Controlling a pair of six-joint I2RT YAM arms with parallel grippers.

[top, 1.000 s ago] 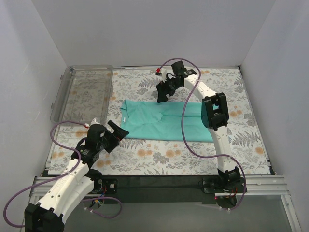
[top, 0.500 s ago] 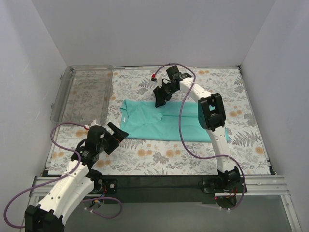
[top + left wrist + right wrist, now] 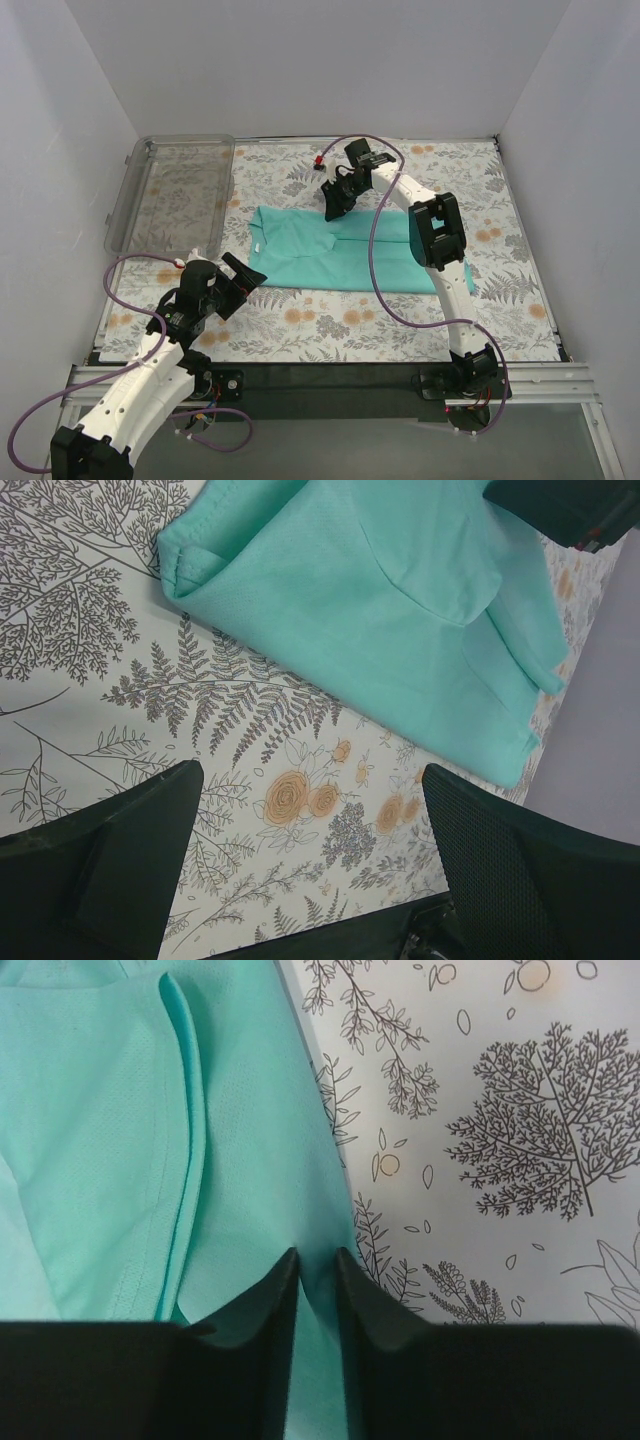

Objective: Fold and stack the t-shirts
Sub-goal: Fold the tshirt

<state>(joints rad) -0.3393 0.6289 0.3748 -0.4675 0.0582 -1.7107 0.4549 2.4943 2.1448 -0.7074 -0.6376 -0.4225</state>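
Observation:
One teal-green t-shirt (image 3: pixel 335 252) lies partly folded as a long band across the middle of the table. My right gripper (image 3: pixel 333 200) is down at its far edge, left of centre. In the right wrist view the gripper (image 3: pixel 316 1256) has its two black fingers drawn close with a ridge of the t-shirt (image 3: pixel 100 1140) pinched between them. My left gripper (image 3: pixel 246 274) hovers open just off the shirt's near-left corner. In the left wrist view its fingers (image 3: pixel 100 860) stand wide over bare floral cloth, and the t-shirt (image 3: pixel 400 590) lies beyond them.
A clear plastic bin (image 3: pixel 170 190) sits at the far left of the table. The right arm (image 3: pixel 440 230) reaches across the shirt's right end. White walls close in the floral table (image 3: pixel 330 320) on three sides.
The right gripper came down onto the shirt's far edge and its jaws closed from wide to nearly together on the fabric. The left arm stayed still.

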